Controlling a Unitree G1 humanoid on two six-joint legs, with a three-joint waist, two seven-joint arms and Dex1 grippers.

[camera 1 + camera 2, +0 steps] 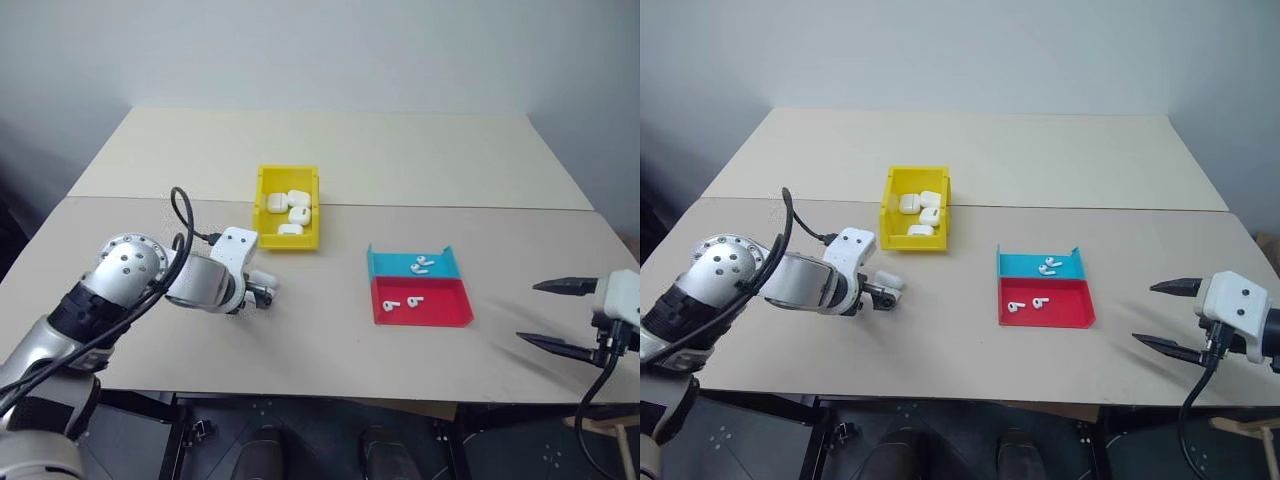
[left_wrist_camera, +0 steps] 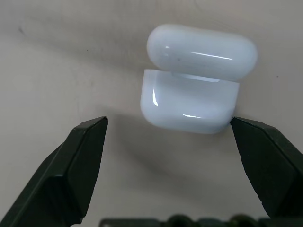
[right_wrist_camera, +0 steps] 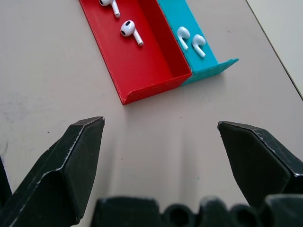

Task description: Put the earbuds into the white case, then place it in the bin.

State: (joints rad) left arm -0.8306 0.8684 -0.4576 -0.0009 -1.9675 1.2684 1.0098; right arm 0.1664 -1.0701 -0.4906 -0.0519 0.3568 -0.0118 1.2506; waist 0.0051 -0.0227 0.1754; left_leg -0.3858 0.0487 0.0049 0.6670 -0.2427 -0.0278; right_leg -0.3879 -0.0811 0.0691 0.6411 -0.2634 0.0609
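The white case (image 2: 189,101) lies on the tan table with its lid ajar, between the fingers of my open left gripper (image 2: 168,122) and close against one fingertip (image 2: 246,130). From the head, this case (image 1: 890,282) sits just in front of the yellow bin (image 1: 262,205), and the left gripper (image 1: 262,296) points down at it. Two earbuds (image 3: 130,29) lie in the red half of a tray and two more earbuds (image 3: 191,39) in its blue half. My right gripper (image 1: 533,311) hangs open and empty to the right of the tray.
The red and blue tray (image 1: 425,320) sits right of centre. The yellow bin holds several other white cases (image 1: 296,212). A seam between two tabletops (image 1: 480,207) runs across beneath the bin. The table's front edge is close below both grippers.
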